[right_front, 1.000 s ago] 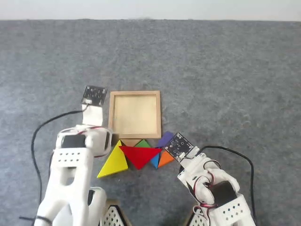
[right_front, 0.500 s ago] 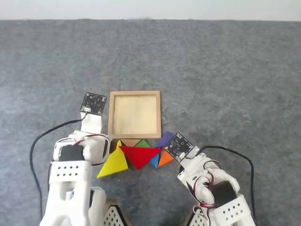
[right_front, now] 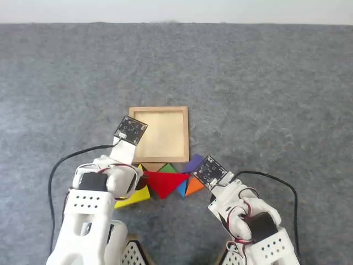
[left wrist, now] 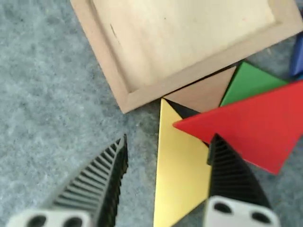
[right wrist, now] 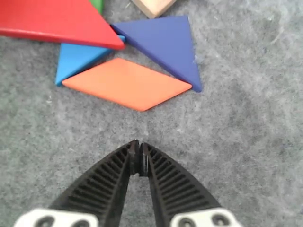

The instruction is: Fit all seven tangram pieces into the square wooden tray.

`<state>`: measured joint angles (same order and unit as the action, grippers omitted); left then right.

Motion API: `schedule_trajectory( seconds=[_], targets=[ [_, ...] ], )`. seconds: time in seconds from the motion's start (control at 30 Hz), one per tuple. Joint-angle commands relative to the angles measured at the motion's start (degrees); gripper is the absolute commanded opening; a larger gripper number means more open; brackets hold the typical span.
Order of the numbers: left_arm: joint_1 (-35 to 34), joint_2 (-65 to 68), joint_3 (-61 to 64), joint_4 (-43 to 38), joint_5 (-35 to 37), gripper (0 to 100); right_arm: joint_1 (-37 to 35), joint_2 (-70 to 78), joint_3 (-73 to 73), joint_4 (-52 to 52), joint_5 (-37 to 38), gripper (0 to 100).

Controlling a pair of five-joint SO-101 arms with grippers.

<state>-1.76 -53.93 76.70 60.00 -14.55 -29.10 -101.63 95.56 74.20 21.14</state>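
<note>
The left hand (left wrist: 168,142) is open wide, with one finger on each side of the yellow triangle's (left wrist: 182,189) tip; it holds nothing; the right hand (right wrist: 138,156) is pinched shut over the grey counter (right wrist: 246,142), near the orange piece (right wrist: 125,82); the pieces lie outside the wooden tray (left wrist: 118,90), just beside its edge.

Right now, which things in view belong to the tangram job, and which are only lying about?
Belong: wooden tray, yellow triangle, red triangle, green triangle, plain wooden piece, blue triangle, orange parallelogram, purple triangle.
Lying about: grey mat, black cable.
</note>
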Motion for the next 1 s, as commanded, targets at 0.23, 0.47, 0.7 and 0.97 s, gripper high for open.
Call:
schedule_trajectory(
  seconds=[0.23,0.47,0.7,0.97],
  targets=[
    [0.88,9.41,-4.97,3.08,-6.77,27,-0.40,-1.10,0.97,0.13,-0.53,0.8],
    [5.27,15.38,-7.60,2.73,-7.82,27,-0.40,-1.10,0.97,0.13,-0.53,0.8],
    [8.09,10.20,-5.93,3.87,-7.12,27,-0.40,-1.10,0.97,0.13,-0.53,0.8],
    [6.77,15.82,-11.56,8.79,-6.59,29,-0.40,-1.10,0.97,0.13,-0.53,0.8]
  ],
)
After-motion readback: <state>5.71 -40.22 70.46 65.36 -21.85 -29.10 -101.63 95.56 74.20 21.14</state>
